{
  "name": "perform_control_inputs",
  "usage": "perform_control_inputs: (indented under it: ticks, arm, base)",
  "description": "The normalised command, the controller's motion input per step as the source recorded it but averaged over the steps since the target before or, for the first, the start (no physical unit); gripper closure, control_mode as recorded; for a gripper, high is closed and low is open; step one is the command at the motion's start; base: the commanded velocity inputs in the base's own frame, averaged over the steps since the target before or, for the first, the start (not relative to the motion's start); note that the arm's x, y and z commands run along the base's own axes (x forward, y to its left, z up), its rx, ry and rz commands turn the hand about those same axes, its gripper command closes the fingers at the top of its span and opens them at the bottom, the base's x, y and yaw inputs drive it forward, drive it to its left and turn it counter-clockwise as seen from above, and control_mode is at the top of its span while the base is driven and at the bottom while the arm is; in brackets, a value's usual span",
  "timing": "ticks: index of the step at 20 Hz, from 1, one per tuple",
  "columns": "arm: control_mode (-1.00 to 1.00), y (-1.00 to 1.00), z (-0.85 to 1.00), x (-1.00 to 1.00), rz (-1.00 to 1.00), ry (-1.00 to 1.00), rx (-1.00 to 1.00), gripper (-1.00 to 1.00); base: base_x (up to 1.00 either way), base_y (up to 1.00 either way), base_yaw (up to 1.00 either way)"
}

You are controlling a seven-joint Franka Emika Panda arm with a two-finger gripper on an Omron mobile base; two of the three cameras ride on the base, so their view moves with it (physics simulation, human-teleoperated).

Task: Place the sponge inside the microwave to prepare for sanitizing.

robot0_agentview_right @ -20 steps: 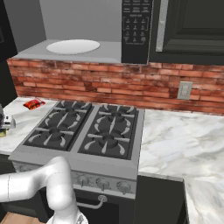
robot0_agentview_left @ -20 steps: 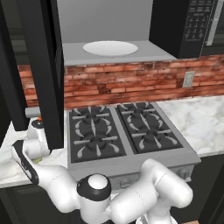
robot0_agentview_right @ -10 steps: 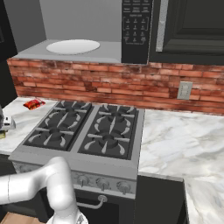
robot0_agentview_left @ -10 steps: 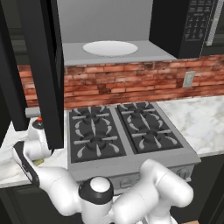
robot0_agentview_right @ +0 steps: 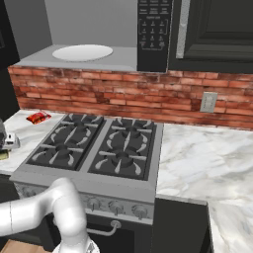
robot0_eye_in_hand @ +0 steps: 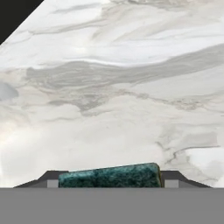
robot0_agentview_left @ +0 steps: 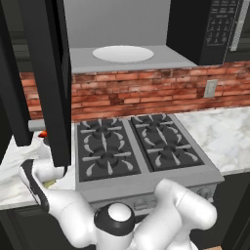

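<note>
While unlabelled, sponge [robot0_eye_in_hand: 109, 176] sits between tool [robot0_eye_in_hand: 109, 178] fingertips.

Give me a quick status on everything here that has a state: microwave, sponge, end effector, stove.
Large black microwave: door swung open, grey interior holds only the white round plate.
Green-topped yellow sponge: on the marble counter, sitting between the end effector's finger tips.
End effector: low over the counter left of the stove, closed on the sponge.
Black gas stove: no flame visible, grates bare.
Flat red packet: lying on the counter.
</note>
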Motion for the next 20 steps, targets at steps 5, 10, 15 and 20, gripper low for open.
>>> perform_control_inputs:
  ticks: [5, 10, 15, 20]
  arm:
    - [-1.0, -0.33, 0.35, -0.01, 0.0, 0.01, 0.0, 1.0]
    - [-1.0, -0.3, 0.44, -0.01, 0.0, 0.01, 0.0, 1.0]
    - [-1.0, -0.26, 0.43, -0.04, 0.0, 0.09, 0.0, 1.0]
    - [-1.0, -0.23, 0.43, -0.13, -0.01, 0.06, 0.0, 1.0]
  base:
    - [0.0, 0.0, 0.0]
    - [0.0, 0.0, 0.0]
    - [0.0, 0.0, 0.0]
    - [0.0, 0.0, 0.0]
